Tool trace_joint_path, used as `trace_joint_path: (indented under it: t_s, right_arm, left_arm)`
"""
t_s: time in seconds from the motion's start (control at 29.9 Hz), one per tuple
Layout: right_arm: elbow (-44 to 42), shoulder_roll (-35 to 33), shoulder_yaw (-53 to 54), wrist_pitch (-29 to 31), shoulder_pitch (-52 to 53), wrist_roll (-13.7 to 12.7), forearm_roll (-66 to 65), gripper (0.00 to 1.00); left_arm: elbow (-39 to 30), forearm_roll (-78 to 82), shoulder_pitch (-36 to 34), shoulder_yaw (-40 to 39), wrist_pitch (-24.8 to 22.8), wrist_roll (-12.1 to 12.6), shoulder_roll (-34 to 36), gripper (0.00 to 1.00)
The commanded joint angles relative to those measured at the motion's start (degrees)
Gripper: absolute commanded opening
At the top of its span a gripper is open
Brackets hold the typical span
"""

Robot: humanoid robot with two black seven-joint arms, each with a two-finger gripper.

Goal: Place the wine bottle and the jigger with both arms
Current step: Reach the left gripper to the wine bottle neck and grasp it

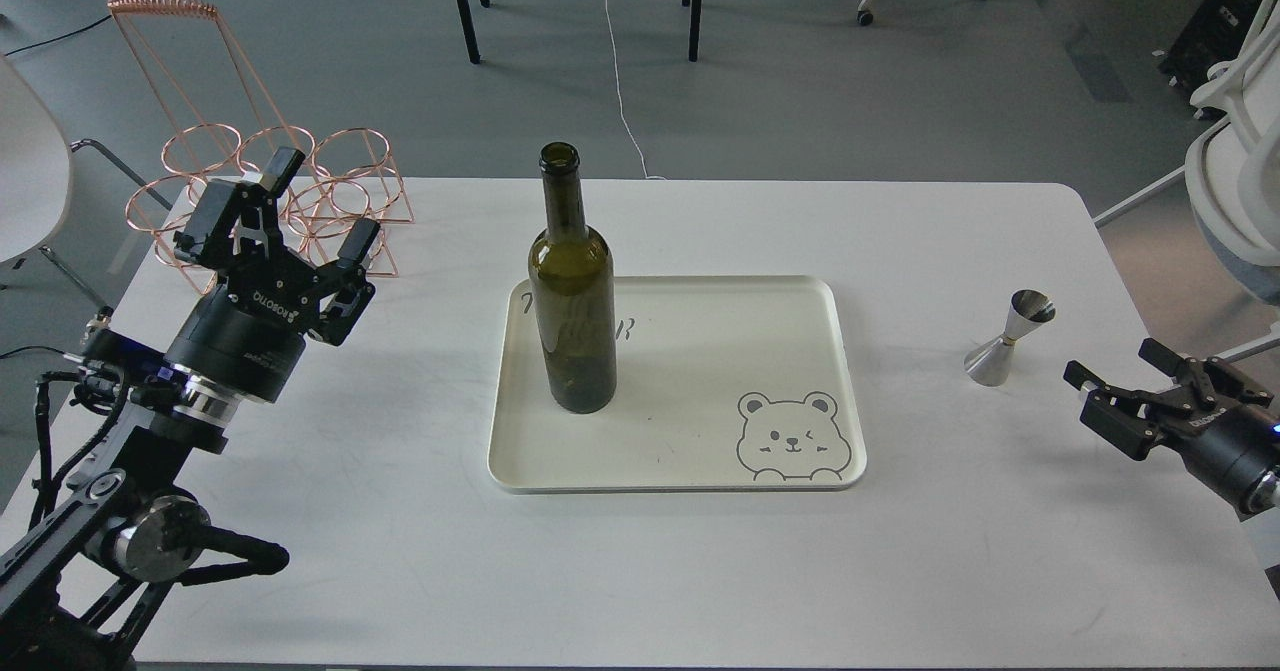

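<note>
Currently the bottle [572, 291] stands upright on the left part of the tray [800, 296], near the tray's front-left quarter, with its mouth uncorked. The tray lies flat at the centre of the table [700, 571]; a bear drawing [793, 437] occupies its front-right corner.

The jigger [1010, 338] stands upright on the table to the right of the tray, well apart from it, with one cone down and the other cone up.

The left gripper [312, 209] is at the table's left side, in front of the copper rack [270, 176]. Its jaws are spread wide and hold nothing. It is well apart from the bottle.

The right gripper [1118, 371] is at the table's right edge, pointing left toward the jigger. Its jaws are released and hold nothing. It is near the jigger but not touching it.

Office chairs [1235, 151] stand on the floor beyond the table
</note>
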Motion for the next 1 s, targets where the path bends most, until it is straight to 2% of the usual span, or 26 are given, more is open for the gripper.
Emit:
trace_joint_path:
  t_s: [0.0, 0.07, 0.13, 0.23, 0.4, 0.5, 0.57, 0.7, 0.9, 0.97]
  right_arm:
    - [13.23, -8.91, -2.8, -0.01, -2.95, -0.02, 16.32, 0.97]
    - [22.11, -13.57, -4.04, -0.01, -2.52, -0.02, 28.97, 0.97]
    - [29.32, -16.57, -3.78, -0.01, -1.72, -0.02, 41.11, 0.97]
    - [35.06, -17.46, -3.42, -0.01, 3.53, -0.02, 56.15, 0.97]
    - [35.51, -14.57, -2.81, 17.59, 8.73, -0.02, 72.43, 0.98]
    - [35.07, -11.32, -2.81, 27.27, 9.79, -0.02, 83.15, 0.98]
    - [34.99, -8.95, -2.9, 29.74, 9.79, -0.02, 86.42, 0.98]
    - [32.97, -3.67, -3.78, 29.75, 9.97, -0.02, 86.43, 0.98]
    - [31.64, -3.75, -3.78, 29.84, 9.53, -0.02, 86.43, 0.98]
    - [31.56, -3.75, -3.69, 29.84, 9.53, -0.02, 86.43, 0.98]
  left_arm:
    - [0.15, 0.0, -0.36, -0.35, 0.12, -0.09, 0.73, 0.98]
    - [0.32, 0.0, -0.53, -0.79, 0.03, -0.7, 1.17, 0.98]
    - [0.41, 0.09, -1.41, -0.71, 0.03, -3.41, 2.22, 0.98]
    - [0.06, 2.62, -2.29, 0.0, -0.14, -3.74, 5.55, 0.98]
    - [-2.3, 14.57, -2.82, 0.0, -4.97, -3.74, 9.25, 0.98]
    - [-6.52, 25.19, -2.99, -0.09, -5.42, -3.74, 12.06, 0.98]
    - [-9.15, 34.23, -3.78, -0.09, -5.33, -3.74, 13.56, 0.98]
    - [-12.59, 53.47, -7.2, 0.0, -5.33, -3.74, 16.54, 0.98]
    - [-12.33, 75.48, -15.02, 0.52, -4.45, -3.74, 16.47, 0.98]
    - [-11.54, 77.6, -18.27, 4.37, -4.19, -3.74, 15.94, 0.98]
